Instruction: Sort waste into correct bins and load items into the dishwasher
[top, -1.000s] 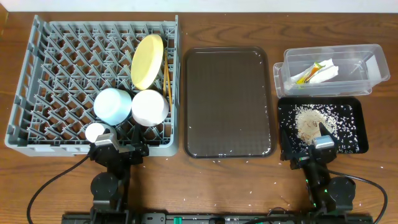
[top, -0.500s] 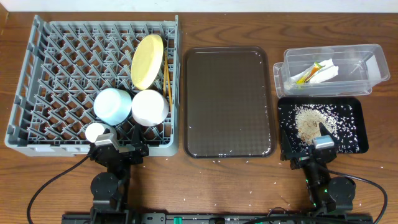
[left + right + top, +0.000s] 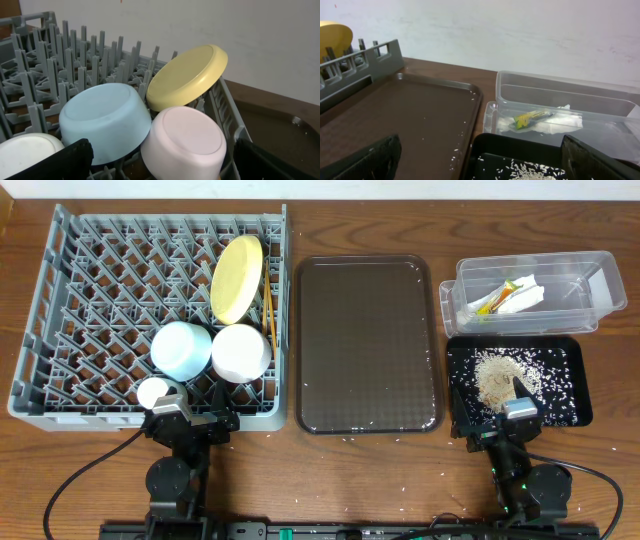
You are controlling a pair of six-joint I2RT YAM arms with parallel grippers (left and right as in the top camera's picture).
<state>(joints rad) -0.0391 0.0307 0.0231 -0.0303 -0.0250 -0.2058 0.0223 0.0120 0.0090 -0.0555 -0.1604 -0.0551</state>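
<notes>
The grey dish rack [image 3: 60, 300] holds the yellow plate [image 3: 236, 277] standing on edge, the light blue bowl [image 3: 181, 349] and the white bowl [image 3: 241, 352] upside down, and the chopsticks [image 3: 268, 315] beside the plate. The clear tub [image 3: 590, 280] holds the snack wrapper [image 3: 495, 298] and the white napkin [image 3: 527, 294]. The black tray [image 3: 575, 385] holds the rice scraps [image 3: 495, 375]. My left gripper [image 3: 190, 423] is open and empty at the rack's front edge, facing the bowls [image 3: 160, 165]. My right gripper [image 3: 500, 430] is open and empty at the black tray's front [image 3: 482, 162].
The dark brown serving tray [image 3: 367, 345] lies between rack and bins, with a few loose grains on it. A small white round item [image 3: 155, 392] sits in the rack's front middle. Scattered grains lie on the table in front of the trays.
</notes>
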